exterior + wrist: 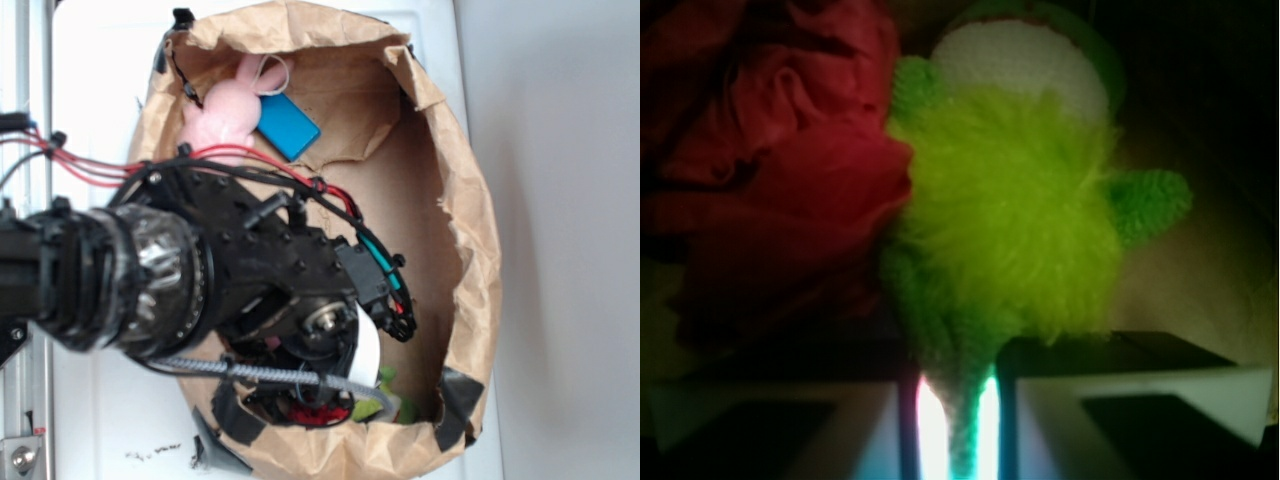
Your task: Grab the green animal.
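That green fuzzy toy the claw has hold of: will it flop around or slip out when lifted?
The green animal looks soft and fluffy, so it will probably sag rather than stay stiff. The gripper pinches only a thin bit of it, so it may swing or slide free. It looks light. The red ruffled fabric presses against it and might drag along.
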Motion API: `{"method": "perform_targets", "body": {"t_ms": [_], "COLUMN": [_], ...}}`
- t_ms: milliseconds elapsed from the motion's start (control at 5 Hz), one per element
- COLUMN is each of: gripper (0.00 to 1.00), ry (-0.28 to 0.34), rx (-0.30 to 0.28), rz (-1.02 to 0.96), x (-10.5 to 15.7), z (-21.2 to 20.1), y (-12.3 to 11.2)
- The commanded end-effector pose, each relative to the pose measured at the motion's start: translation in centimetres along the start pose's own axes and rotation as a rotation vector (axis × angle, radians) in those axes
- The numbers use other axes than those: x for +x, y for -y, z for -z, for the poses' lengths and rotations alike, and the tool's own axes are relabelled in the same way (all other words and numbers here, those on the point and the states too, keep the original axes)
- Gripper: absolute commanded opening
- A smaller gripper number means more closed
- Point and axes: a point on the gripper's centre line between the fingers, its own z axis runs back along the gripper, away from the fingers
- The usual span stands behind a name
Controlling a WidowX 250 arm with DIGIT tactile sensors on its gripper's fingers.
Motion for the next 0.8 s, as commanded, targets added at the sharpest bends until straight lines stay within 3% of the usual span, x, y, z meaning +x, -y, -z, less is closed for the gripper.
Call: {"method": "perform_targets", "body": {"t_ms": [0,200,400,600], "gripper": [0.00,0.00,0.00,0.00], "ry": [0.000,-0.039,-0.127,-0.280], "rx": [0.105,0.119,0.148,0.085], "rz": [-0.117,-0.210,-0.308,-0.415], "x": [0.0,-0.6,-0.7,-0.9], "z": [-5.9,-8.8,-10.9,-12.8], "y": [-1.0,-1.5,-2.2,-2.5]}}
